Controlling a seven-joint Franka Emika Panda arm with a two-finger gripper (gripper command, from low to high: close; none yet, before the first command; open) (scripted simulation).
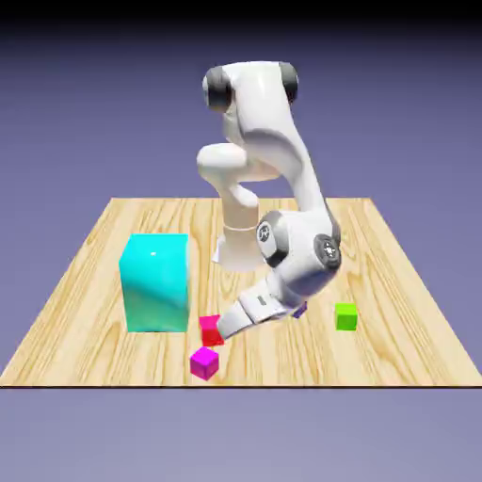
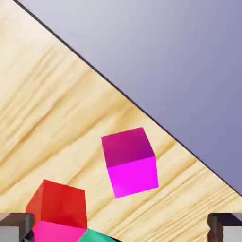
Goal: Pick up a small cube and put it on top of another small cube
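Just ahead of the spread two-finger gripper (image 2: 121, 231) lay the tiny magenta-pink cube (image 2: 130, 160), untouched; the small red cube (image 2: 59, 203) sat closer in.

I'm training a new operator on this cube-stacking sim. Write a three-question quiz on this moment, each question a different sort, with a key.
1. True or false: the gripper is shut on the magenta cube.
2. Which is largest? A) green cube B) cyan block C) red cube
3. Fill in: in the hand view, the magenta cube lies near the table's ____.

Key: 1 false, the jaws stand open and empty; 2 B; 3 edge.
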